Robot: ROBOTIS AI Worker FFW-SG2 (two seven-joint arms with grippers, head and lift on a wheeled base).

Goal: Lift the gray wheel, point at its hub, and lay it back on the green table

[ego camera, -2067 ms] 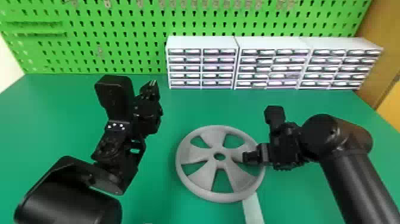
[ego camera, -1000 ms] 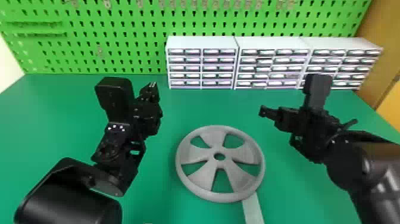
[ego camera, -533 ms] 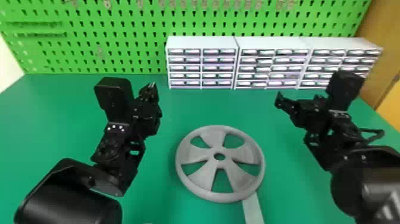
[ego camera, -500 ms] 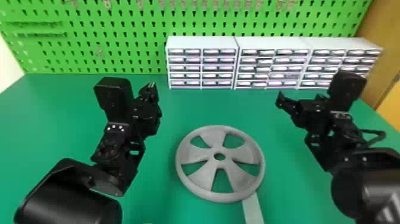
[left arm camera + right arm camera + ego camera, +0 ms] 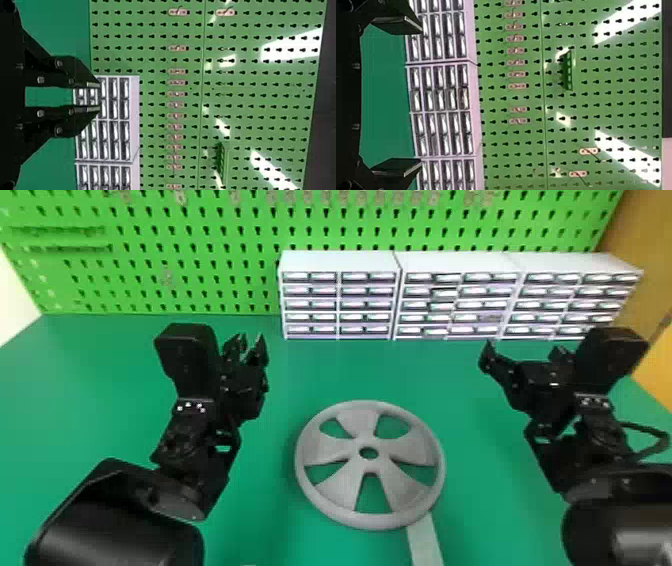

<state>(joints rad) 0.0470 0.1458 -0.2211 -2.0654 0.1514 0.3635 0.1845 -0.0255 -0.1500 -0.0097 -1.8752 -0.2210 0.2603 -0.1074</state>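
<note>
White drawer cabinets first: you've got three (image 5: pixel 340 261) in a row at the back of the counter (image 5: pixel 115 370), up against the pegboard (image 5: pixel 250 255). Fronts are small drawers in five stacked rows, pale shiny faces; contents too small to tell. Ribbed green holder (image 5: pixel 569 71) on the pegboard in your right wrist view, contents unclear.

Task item: your gray wheel (image 5: pixel 359 422) lies flat on the green counter, in front of the cabinets, between your two arms. Its face is up, so the axis through the hub (image 5: pixel 368 452) stands upright off the counter. Of the five openings between its broad spokes, one points toward you. Matte, smooth, plastic-looking; round rim, round hole at the hub. A flat pale strip (image 5: pixel 426 542) runs lengthwise from the wheel's near right edge toward you.

Your left pincer (image 5: pixel 251 342) is up on the wheel's left, apart from it, slim black fingers slightly parted on bare air. Your right pincer (image 5: pixel 522 352) is up on the wheel's right, also apart from it, fingers spread wide, empty.

Pegboard is bright green, slotted all over, a bit glossy; small pinkish hook plates (image 5: pixel 177 48) line it in your left wrist view. Tan panel (image 5: pixel 645 285) at the far right, smooth-looking.
</note>
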